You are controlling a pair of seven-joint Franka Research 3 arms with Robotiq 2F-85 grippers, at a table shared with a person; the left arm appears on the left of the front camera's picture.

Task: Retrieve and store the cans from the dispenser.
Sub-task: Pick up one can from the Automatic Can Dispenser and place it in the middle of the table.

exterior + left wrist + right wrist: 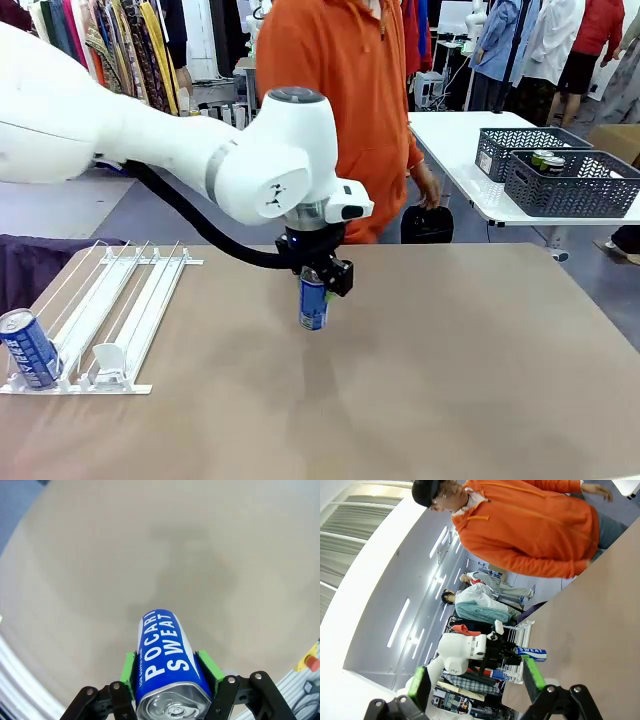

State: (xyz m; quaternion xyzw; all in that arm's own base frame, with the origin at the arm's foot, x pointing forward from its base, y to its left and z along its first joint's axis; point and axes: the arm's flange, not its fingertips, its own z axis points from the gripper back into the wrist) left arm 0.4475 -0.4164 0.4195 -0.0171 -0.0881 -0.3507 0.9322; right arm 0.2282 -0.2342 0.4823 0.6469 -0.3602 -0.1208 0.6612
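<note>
Slim glossy blue can [165,660] — matte tabletop [125,555]

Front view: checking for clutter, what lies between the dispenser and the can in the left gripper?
Only bare tabletop separates the dispenser from the held can, as the front view shows.

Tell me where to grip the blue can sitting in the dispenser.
Probably its mid-body, jaws across the round sides, coming from above: the blue can leans at the dispenser's near end, silver top up and clear.
</note>
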